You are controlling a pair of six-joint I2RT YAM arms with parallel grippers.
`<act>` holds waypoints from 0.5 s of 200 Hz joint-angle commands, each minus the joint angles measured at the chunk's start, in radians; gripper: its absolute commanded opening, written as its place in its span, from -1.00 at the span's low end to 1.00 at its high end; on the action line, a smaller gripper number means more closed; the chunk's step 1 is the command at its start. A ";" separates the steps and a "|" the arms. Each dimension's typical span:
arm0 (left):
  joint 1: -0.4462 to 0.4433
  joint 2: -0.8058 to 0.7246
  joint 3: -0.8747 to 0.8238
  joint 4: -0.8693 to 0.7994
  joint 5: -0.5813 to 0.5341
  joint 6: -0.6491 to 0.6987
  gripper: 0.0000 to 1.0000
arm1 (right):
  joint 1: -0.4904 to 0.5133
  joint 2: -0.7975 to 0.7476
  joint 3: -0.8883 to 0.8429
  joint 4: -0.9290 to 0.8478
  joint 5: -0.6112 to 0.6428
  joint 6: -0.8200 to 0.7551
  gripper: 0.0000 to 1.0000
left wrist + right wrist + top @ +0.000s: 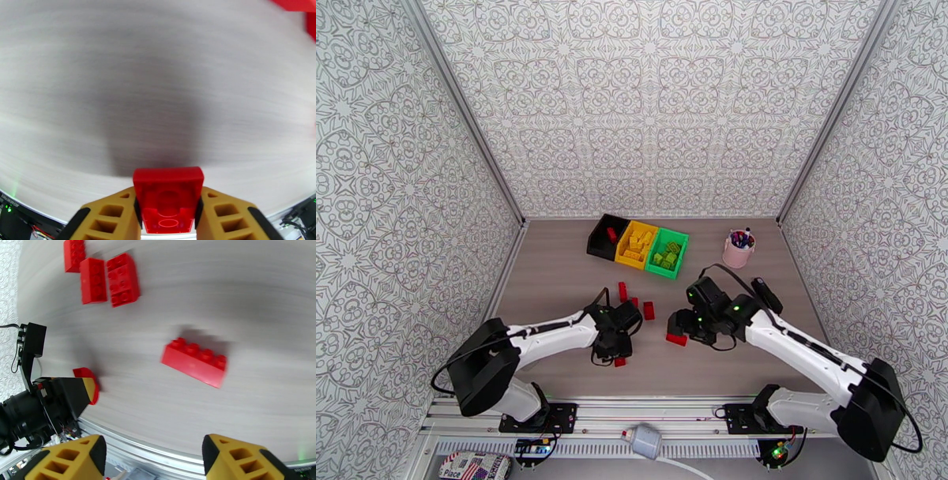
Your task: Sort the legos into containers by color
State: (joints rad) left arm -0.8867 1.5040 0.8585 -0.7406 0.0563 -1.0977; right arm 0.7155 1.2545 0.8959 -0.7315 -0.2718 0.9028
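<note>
red brick (168, 185) clamped in left pincer (168, 205) | right pincer (152, 453) agape — long red brick (193, 362) just ahead

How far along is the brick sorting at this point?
Done: the yellow bin and green bin hold matching bricks, and no yellow or green ones lie on the table. In hand: the left end effector grips a red brick; the right end effector hangs open over a second red brick. Left: the black bin shows just one red piece, and three loose red bricks lie mid-table.
</note>
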 commanded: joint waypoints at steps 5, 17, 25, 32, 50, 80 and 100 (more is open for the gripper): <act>0.042 -0.051 -0.026 0.079 0.049 0.008 -0.33 | 0.009 0.041 -0.033 0.171 -0.103 0.042 0.40; 0.073 -0.075 -0.037 0.115 0.077 0.012 -0.34 | 0.009 0.066 -0.032 0.222 -0.137 0.053 0.41; 0.099 -0.091 -0.047 0.143 0.102 0.017 -0.35 | 0.007 0.084 -0.028 0.250 -0.156 0.058 0.41; 0.121 -0.106 -0.053 0.167 0.125 0.020 -0.35 | 0.007 0.100 -0.020 0.272 -0.170 0.061 0.41; 0.191 -0.139 -0.066 0.221 0.184 0.032 -0.36 | 0.003 0.150 0.009 0.311 -0.207 0.062 0.41; 0.333 -0.169 -0.081 0.325 0.335 0.043 -0.37 | -0.019 0.249 0.054 0.438 -0.315 0.093 0.41; 0.421 -0.167 -0.076 0.391 0.419 0.040 -0.36 | -0.036 0.328 0.107 0.513 -0.385 0.131 0.40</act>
State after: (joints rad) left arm -0.5491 1.3506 0.7944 -0.4774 0.3244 -1.0744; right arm 0.7021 1.5093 0.9215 -0.3668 -0.5331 0.9810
